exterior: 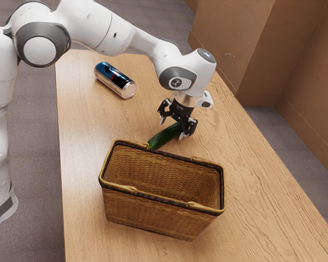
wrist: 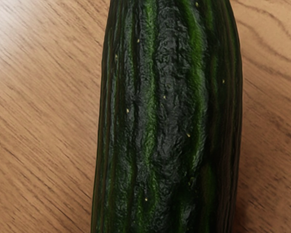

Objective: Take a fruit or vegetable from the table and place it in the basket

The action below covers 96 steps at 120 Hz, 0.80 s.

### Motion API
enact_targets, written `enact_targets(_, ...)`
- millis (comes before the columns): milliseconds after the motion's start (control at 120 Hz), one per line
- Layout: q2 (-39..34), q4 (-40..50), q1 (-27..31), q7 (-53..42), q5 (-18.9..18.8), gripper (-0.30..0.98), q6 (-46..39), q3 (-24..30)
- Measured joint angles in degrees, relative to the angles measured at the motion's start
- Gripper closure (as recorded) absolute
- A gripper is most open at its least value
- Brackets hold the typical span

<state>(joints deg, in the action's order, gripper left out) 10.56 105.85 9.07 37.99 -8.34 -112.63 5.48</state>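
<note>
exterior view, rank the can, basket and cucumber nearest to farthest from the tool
1. Cucumber, right under the tool.
2. Basket, toward the exterior view's lower edge, just past the cucumber.
3. Can, farthest, toward the exterior view's upper left.

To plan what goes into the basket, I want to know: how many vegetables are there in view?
1: the cucumber, on the table beside the basket, under the gripper. Something deep inside the basket could be hidden.

Setting: indoor room, office-like; exact type unclear.
Observed: grey carpet [exterior: 38, 164], plain brown walls [exterior: 306, 93], wood-grain table [exterior: 82, 164].
</note>
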Motion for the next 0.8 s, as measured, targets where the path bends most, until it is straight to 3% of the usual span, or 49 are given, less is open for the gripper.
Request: enact_targets(800,0.9,0.4,-0.1,-1.2,0.5,0.02,-1.1,0.4)
